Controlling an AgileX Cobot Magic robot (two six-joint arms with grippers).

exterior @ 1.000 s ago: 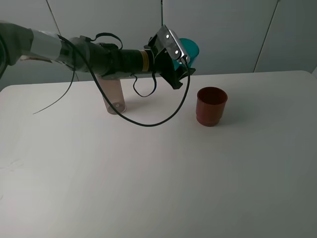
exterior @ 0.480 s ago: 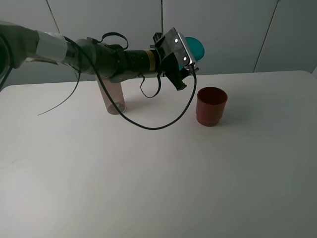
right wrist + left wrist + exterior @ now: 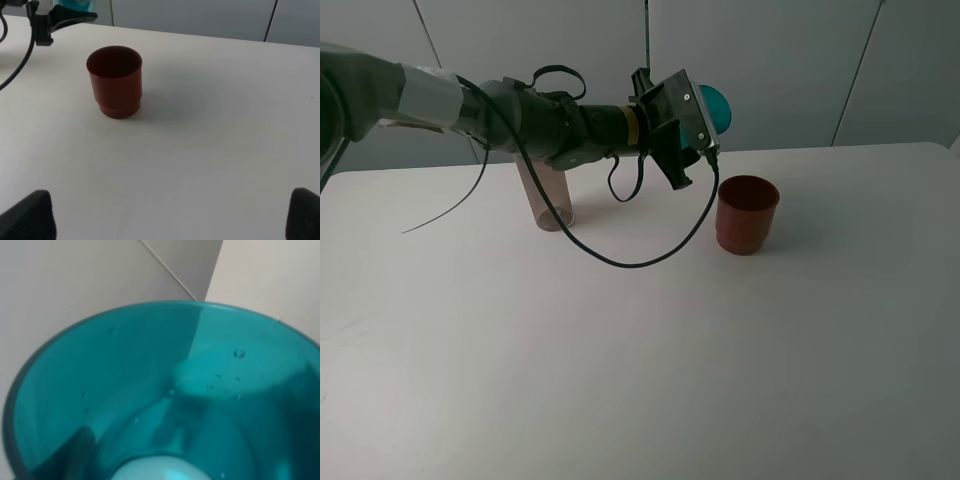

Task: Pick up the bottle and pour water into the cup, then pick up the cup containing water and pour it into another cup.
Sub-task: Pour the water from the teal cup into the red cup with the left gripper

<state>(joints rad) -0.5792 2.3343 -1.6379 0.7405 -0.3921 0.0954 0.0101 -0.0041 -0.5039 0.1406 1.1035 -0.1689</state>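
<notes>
Since a second ago: left arm reaches further right, wrist rolled, teal cup carried rightward with it. Bottle upright, well to the left of left pincer, partly hidden by forearm. Left pincer clamped on teal cup, held aloft and tilted; droplets on inner wall. Red cup below, just right of pincer, apart, upright. Back edge of tabletop close behind; wide room in front. Right pincer spread wide, holding nothing, red cup well ahead.

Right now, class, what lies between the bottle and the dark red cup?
Nothing stands on the table between bottle and dark red cup; only a black cable loop hangs across that stretch, shown in the exterior high view.
</notes>
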